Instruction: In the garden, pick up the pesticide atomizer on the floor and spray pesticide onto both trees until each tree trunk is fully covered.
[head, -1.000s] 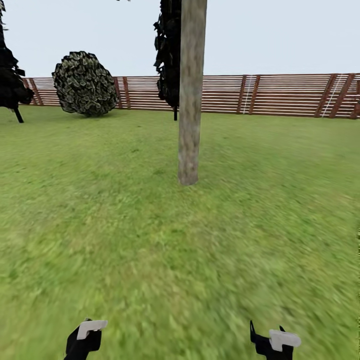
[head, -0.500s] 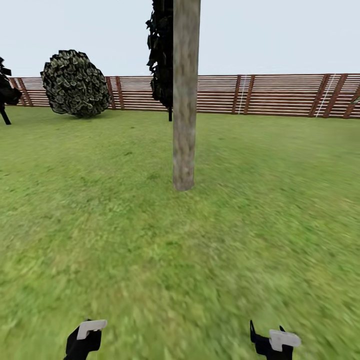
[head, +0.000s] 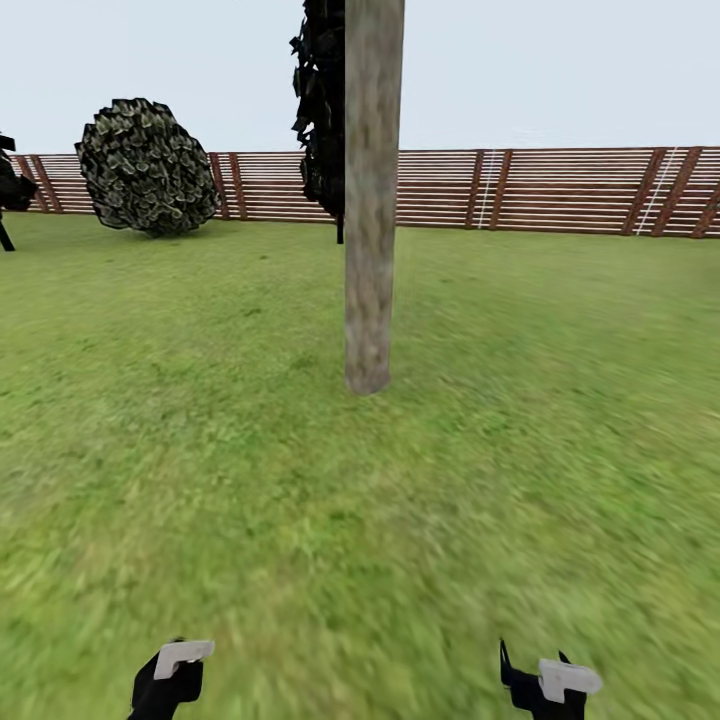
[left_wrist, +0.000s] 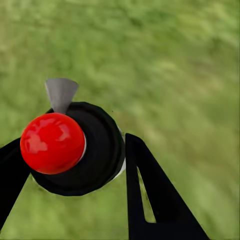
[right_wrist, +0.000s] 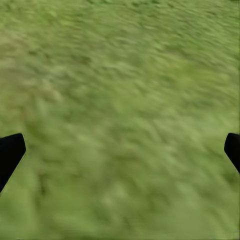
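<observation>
Trunk (head: 371, 200) stands upright at centre frame in the head view, base planted in the lawn (head: 560, 400), well apart from the robot. A fence (head: 560, 190) runs across the upper frame; a round shrub (head: 147, 167) sits at upper left.

Left gripper (left_wrist: 75, 160): the wrist view shows its black fingers set on either side of the atomizer (left_wrist: 75, 150), a black round body with a red knob and a grey nozzle, and seemingly pinching it. Contact on the far finger is not plain. In the head view the gripper sits at the lower left edge.

Right gripper (right_wrist: 120, 150): jaws spread wide, nothing between them, grass beneath. It sits at the lower right edge in the head view.

Risks, as judged:
- Spraying from this stand-off would likely fall short of the bark; cause, the gap to the trunk.
- A loose hold could let the atomizer twist or drop during travel.
- Nozzle heading relative to the trunk cannot be confirmed; misaim would leave patches uncovered.
</observation>
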